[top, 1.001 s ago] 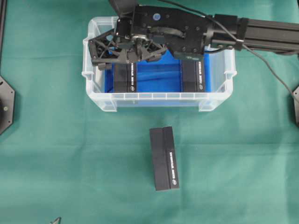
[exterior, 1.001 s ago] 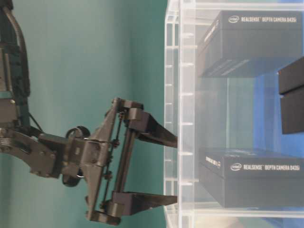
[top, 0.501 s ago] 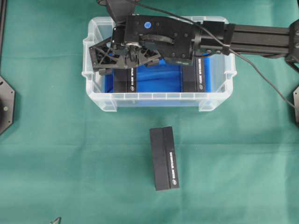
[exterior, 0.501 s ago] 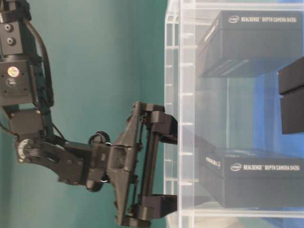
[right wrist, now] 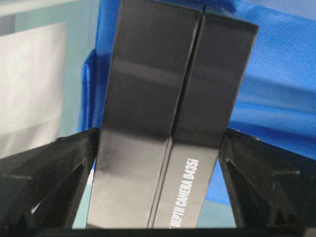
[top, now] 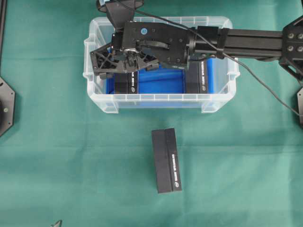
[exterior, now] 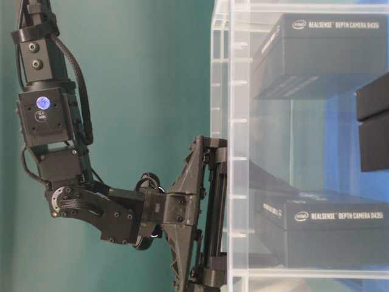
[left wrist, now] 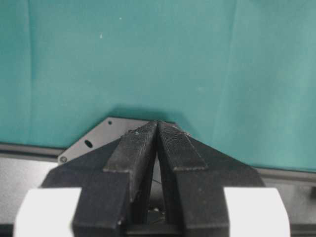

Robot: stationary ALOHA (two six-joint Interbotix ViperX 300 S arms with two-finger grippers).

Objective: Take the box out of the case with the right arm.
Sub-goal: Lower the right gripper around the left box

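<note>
The case (top: pixel 161 98) is a clear bin with a blue bottom, standing at the top middle of the green cloth. Two black boxes lie in it: a left box (top: pixel 127 82) and a right box (top: pixel 199 79). My right gripper (top: pixel 99 64) reaches down into the case at its left end. In the right wrist view it (right wrist: pixel 160 134) is open, with one finger (right wrist: pixel 69 168) on each side of the left box (right wrist: pixel 168 98) and thin gaps between. The table-level view shows it (exterior: pixel 243 234) passing the case wall (exterior: pixel 222 91) beside that box (exterior: pixel 322 234). My left gripper (left wrist: pixel 157 126) is shut and empty above the cloth.
A third black box (top: pixel 166 160) lies on the cloth in front of the case. A black mount plate (top: pixel 5 106) sits at the left edge. The right arm's cable (top: pixel 265 80) trails over the case's right end.
My right arm has lowered. Its open gripper has gone from above the case rim down into the case, around the left box.
</note>
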